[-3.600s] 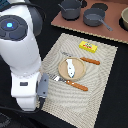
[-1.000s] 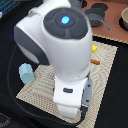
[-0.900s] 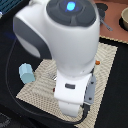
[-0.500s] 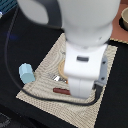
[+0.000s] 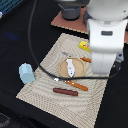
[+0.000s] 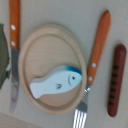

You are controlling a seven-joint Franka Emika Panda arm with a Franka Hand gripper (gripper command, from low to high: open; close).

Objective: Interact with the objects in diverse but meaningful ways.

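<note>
The robot arm (image 5: 106, 35) covered most of the yellow packet (image 5: 84, 46) and one end of the orange-handled knife (image 5: 86, 59). The pincer showed in neither view. In the wrist view the fork (image 6: 92, 70) tines and knife blade ran off the edge.

Dark table (image 5: 20, 30), striped placemat (image 5: 40, 97)

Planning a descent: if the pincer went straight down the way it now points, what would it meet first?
Probably the fish lying on the wooden plate, which is centred in the wrist view; the pincer itself is not visible, so depth is unclear.
</note>
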